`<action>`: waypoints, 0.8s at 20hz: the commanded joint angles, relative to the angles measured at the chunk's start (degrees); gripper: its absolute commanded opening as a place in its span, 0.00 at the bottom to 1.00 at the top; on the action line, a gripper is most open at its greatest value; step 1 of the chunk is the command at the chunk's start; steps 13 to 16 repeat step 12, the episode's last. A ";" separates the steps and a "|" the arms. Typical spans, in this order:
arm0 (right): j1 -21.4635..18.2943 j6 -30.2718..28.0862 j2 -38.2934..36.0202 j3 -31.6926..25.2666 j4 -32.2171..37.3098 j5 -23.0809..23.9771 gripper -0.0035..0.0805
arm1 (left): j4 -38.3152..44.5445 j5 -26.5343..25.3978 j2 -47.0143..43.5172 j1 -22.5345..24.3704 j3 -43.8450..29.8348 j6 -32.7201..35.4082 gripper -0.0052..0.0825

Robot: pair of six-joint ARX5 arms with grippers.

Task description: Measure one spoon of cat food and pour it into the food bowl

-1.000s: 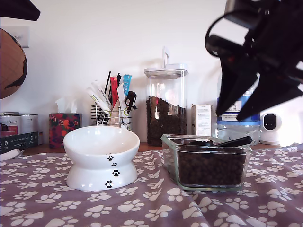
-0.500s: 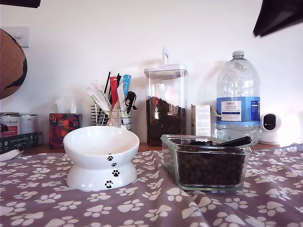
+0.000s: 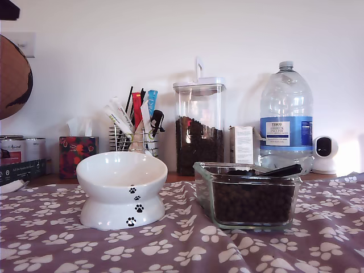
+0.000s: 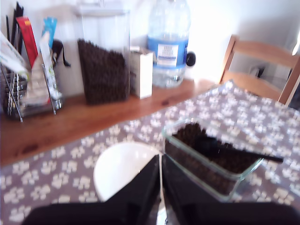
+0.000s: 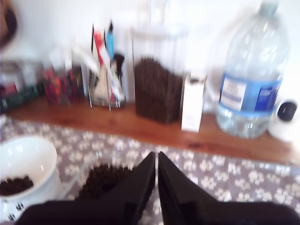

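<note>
The food bowl (image 3: 121,187) is glossy white with small black paw prints. The cat food (image 3: 253,201) is dark brown, the spoon (image 3: 280,170) black. A purple-grey cloth (image 3: 182,247) bears white paw prints.

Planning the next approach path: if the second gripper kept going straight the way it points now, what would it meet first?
Probably the cat food in the glass dish: my second gripper, jaws closed, points just above that pile. The view is blurred, so depth is uncertain.

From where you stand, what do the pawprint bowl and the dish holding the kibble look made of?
The food bowl looks like glazed white ceramic: opaque, with glossy highlights. The rectangular dish looks like clear glass: thick see-through walls, the cat food visible through them.
</note>
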 commanded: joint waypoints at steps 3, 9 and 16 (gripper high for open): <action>0.02 0.04 -0.76 0.04 -6.49 1.03 0.03 | -4.79 -0.61 0.15 0.00 -0.28 -0.28 0.04; 0.04 0.04 -0.72 0.04 -19.50 1.03 0.03 | -13.68 -0.57 0.22 -0.07 -0.28 -0.28 0.04; 0.04 0.09 -0.72 0.04 -22.25 0.87 0.03 | -17.73 -0.57 0.22 -0.07 -0.28 -0.28 0.04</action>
